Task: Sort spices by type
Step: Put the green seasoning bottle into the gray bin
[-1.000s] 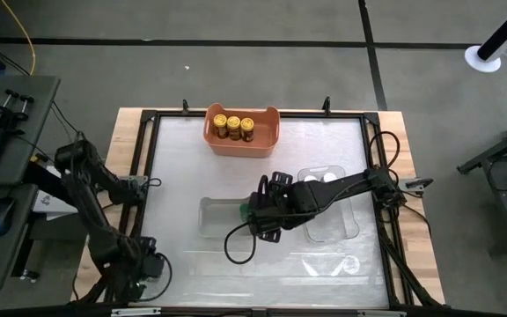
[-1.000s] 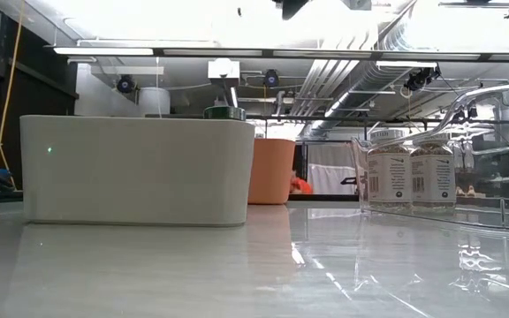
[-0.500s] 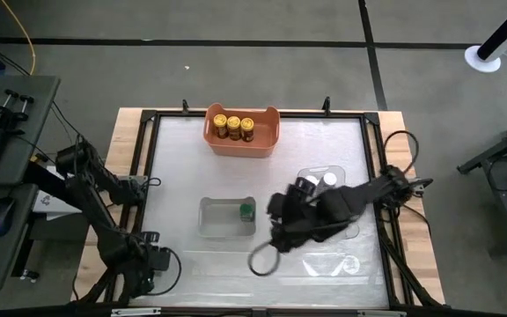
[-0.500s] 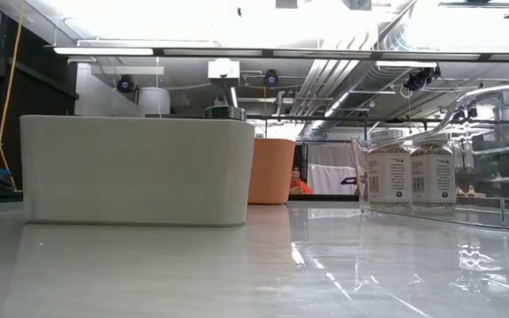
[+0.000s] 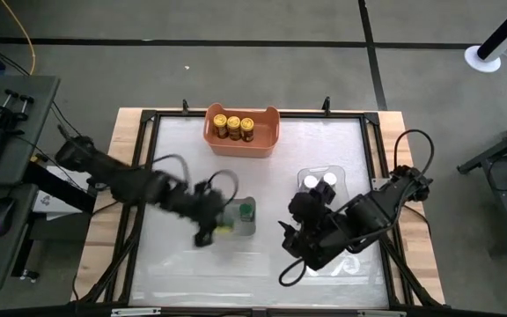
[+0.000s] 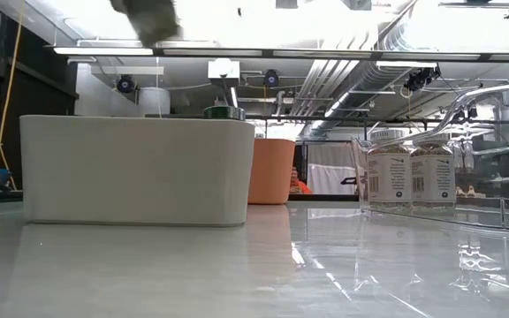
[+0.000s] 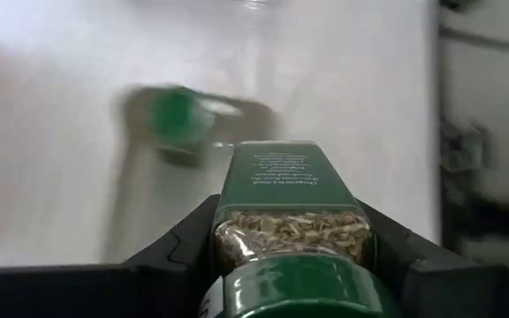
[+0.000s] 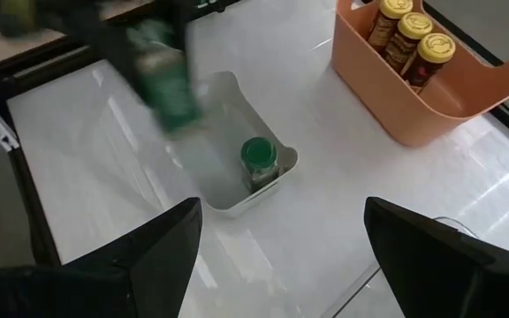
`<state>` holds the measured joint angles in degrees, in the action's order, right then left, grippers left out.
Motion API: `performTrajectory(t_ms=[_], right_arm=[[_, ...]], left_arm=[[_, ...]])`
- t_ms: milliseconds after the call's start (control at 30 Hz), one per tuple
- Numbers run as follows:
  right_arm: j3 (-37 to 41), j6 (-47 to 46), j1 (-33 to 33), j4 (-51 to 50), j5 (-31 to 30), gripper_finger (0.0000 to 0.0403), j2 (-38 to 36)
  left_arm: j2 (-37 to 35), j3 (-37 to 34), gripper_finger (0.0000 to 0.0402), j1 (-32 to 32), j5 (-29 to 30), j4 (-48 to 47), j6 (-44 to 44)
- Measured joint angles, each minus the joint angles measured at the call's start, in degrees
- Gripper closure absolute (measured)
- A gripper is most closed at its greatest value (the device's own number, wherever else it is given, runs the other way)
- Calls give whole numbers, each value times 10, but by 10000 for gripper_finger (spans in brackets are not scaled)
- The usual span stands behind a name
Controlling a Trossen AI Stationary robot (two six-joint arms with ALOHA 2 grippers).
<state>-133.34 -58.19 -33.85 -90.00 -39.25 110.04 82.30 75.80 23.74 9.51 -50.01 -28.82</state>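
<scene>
My left gripper [image 5: 215, 227] is shut on a green-lidded spice jar [image 7: 288, 221] beside the near edge of a white tub [image 5: 209, 217]; the high view shows both blurred. In that tub stands another green-lidded jar [image 5: 246, 210]. Three yellow-lidded jars [image 5: 234, 126] stand in the orange tub [image 5: 267, 141] at the far edge. Two silver-lidded jars [image 5: 319, 181] stand in a clear tub [image 5: 346, 220] on the right. My right gripper [image 8: 277, 212] hangs open over the near right of the table with nothing between its fingers. My left gripper pinches the jar's glass body [image 7: 230, 237] between its two fingers, one on each side. The jar lies along the fingers with its green lid [image 7: 290, 291] toward the wrist and its base pointing forward. The jar is lifted clear of the table and slants downward.
A raised black frame [image 5: 144, 158] runs round the table top. The bare white surface between the tubs and the near edge [image 5: 236, 269] is free. The right arm's cable loop [image 5: 290, 273] hangs near the table's front.
My left gripper has swung fast from the near left corner toward the table's middle and risen, arriving by the white tub with the jar. My right gripper has drawn back from over that tub toward the near right and risen, staying open; the green-lidded jar stays standing in the tub.
</scene>
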Motion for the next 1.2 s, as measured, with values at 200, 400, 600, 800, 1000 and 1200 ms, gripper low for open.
performTrajectory(t_ms=[200, 400, 600, 800, 1000, 1200], right_arm=[[0, 19, 17, 0, 0, 92, 0], [0, 42, 24, 0, 0, 92, 0], [0, 44, 27, 0, 2, 92, 0], [0, 41, 27, 0, 2, 92, 1], [0, 41, 27, 0, 2, 92, 1], [0, 42, 30, 0, 1, 92, 1]], left_arm=[[62, 0, 242, -57, -25, -69, 39], [102, -41, 242, -65, -14, -33, 174], [158, -48, 242, -93, -21, -6, 235], [181, -47, 242, -106, -30, 52, 246], [186, -47, 242, -114, -34, 50, 253], [186, -47, 145, -114, -34, 70, 261]])
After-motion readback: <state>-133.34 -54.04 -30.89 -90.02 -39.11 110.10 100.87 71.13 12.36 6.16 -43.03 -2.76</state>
